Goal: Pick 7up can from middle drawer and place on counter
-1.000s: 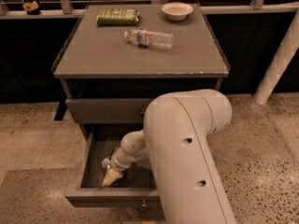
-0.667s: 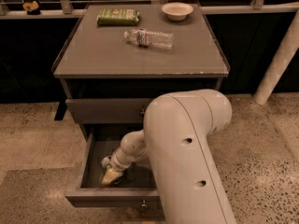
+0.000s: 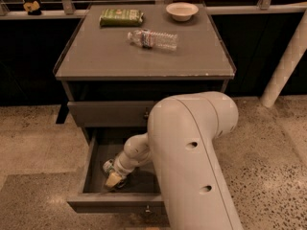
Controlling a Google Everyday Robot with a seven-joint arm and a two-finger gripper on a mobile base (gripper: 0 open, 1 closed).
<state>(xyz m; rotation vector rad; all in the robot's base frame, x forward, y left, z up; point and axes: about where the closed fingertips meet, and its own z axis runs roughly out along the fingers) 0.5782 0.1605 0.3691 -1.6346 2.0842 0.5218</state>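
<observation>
7up can [image 3: 108,166] beside end effector [image 3: 114,179], in drawer [image 3: 112,201]

Warm, fairly dim indoor light falling from above. The bench [image 3: 96,61] top is evenly lit and carries a soft sheen, strongest along its pale front edge. The clear bottle [image 3: 153,39] shows small glints, and the bowl [image 3: 182,9] reads as a bright patch. The background behind the bench is almost black. The arm [image 3: 192,147], pale and broad, is the brightest surface and shades toward its lower side. The tool [image 3: 114,178] sits low inside the open middle drawer [image 3: 115,201], whose interior lies in deep shadow. A darker, straight-edged shadow crosses the speckled floor [image 3: 268,143] at lower left.
</observation>
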